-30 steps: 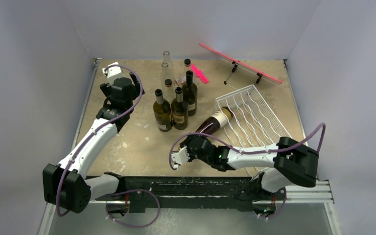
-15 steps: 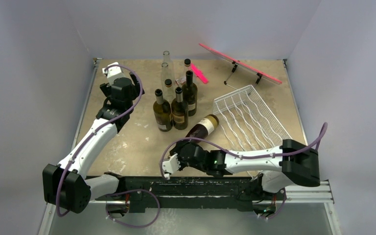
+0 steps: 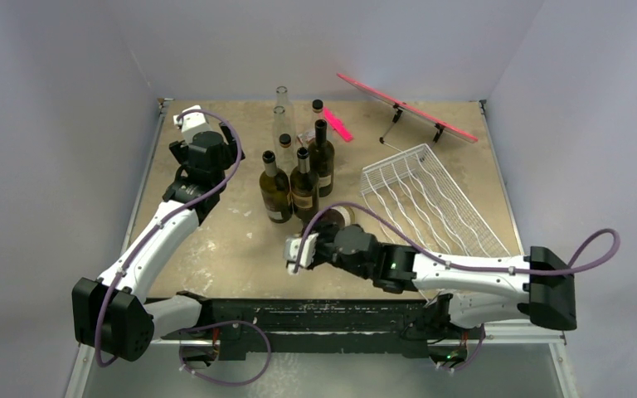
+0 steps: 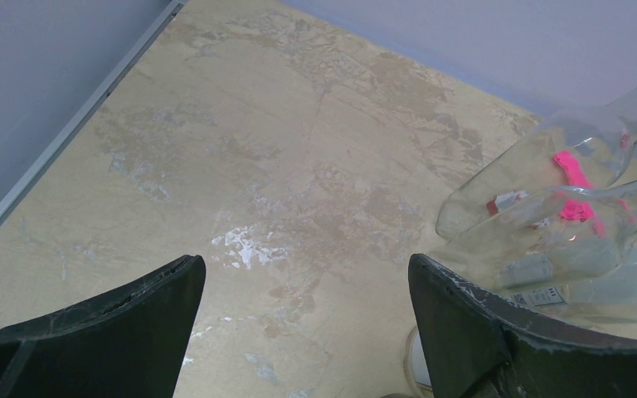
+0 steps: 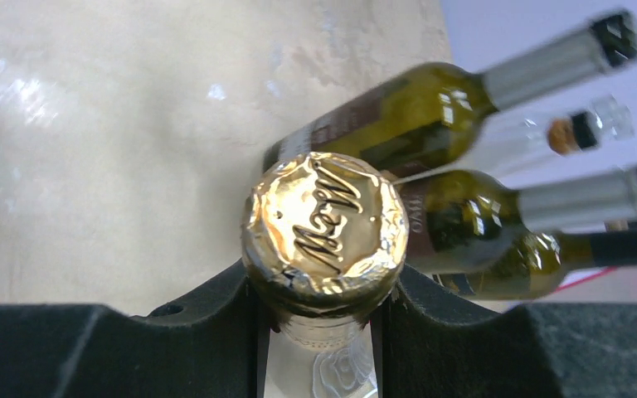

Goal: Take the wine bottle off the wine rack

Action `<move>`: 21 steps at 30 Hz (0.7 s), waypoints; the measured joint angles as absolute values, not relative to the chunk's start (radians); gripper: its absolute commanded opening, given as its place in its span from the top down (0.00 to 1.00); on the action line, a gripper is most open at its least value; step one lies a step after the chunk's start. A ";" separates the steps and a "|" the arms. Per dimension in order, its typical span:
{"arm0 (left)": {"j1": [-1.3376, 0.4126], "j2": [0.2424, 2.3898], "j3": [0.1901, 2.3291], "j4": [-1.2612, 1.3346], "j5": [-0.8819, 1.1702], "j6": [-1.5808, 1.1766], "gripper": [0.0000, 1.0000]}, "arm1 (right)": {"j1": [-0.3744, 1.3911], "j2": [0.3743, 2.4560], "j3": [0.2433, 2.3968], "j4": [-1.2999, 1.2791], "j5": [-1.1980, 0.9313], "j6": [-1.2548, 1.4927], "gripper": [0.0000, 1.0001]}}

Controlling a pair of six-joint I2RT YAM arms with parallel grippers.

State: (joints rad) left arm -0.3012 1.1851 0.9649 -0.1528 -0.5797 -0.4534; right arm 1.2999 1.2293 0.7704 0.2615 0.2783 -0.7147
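From the overhead camera I see the wine bottle [image 3: 337, 218] off the wine rack [image 3: 428, 197], just beside its near-left corner and in front of the dark standing bottles [image 3: 297, 184]. Its long axis runs diagonally, with the base toward the rack and the neck toward the near-left. The neck end is in the right gripper [image 3: 313, 242].

On my left wrist feed the left gripper [image 4: 305, 270] is spread wide above the bare table [image 4: 240, 157]. Clear bottles [image 4: 564, 207] stand to its right; their small labels are too blurred to read.

My right wrist feed shows the fingers [image 5: 216, 327] clamped on the neck just under the gold foil cap [image 5: 323, 230], which faces the lens head-on. It carries embossed script starting "Mo"; I cannot make out the rest.
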 measured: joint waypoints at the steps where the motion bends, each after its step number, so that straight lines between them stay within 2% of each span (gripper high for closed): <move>1: -0.301 1.185 0.965 -0.153 -0.580 -0.453 0.08 | 1.280 1.216 0.770 0.268 0.268 -0.693 1.00; 13: -0.301 1.185 0.965 -0.153 -0.580 -0.453 0.08 | 0.916 1.140 0.752 0.432 0.049 -0.369 1.00; 21: -0.301 1.185 0.965 -0.153 -0.580 -0.453 0.08 | 0.782 1.194 0.751 0.546 -0.072 -0.275 1.00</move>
